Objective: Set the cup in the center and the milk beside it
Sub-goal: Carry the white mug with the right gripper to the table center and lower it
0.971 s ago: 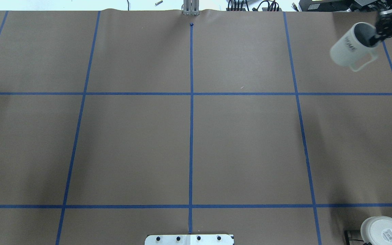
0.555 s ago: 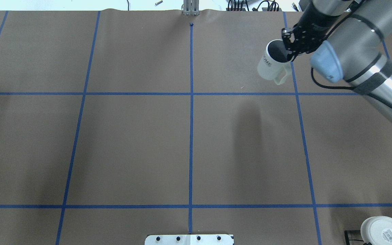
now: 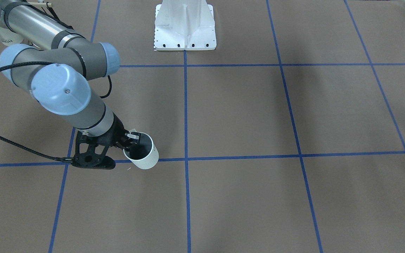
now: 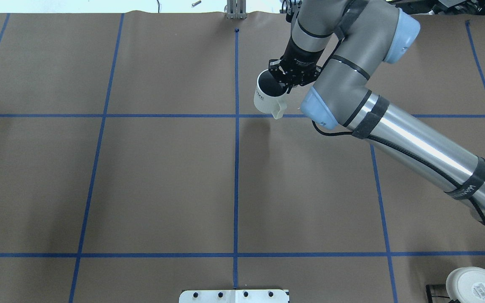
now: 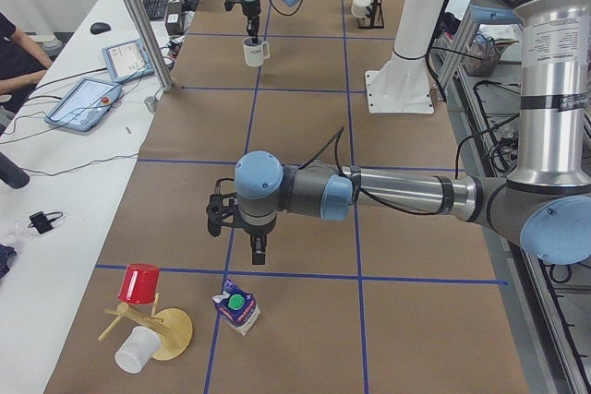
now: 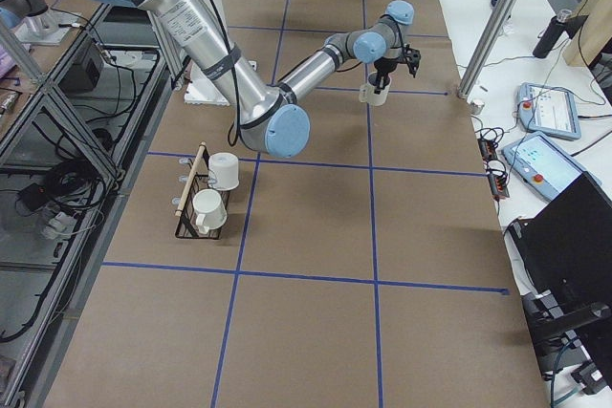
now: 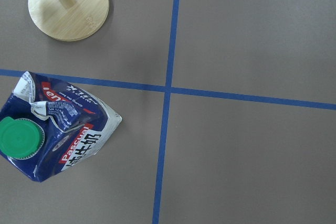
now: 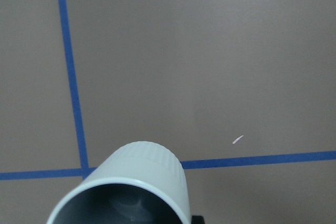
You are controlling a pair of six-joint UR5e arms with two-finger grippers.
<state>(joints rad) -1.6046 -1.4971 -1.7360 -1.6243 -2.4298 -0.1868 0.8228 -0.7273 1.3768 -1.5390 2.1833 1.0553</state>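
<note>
The cup, a white mug with a dark grey inside, a loop handle and some dark lettering on its side, hangs tilted in my right gripper. The gripper is shut on its rim, just right of the centre line by the far cross line. The cup also shows in the front view and the right wrist view. The milk, a dark blue carton with a green cap, stands on the table. My left gripper hovers just above and beside it; I cannot tell whether it is open or shut.
A wooden stand with a red cup and a white cup is next to the milk. A rack with two white cups stands near the robot's right side. The robot base plate is at the table's near edge.
My right arm has carried the cup from the far right of the table leftwards, to just right of the centre line.
</note>
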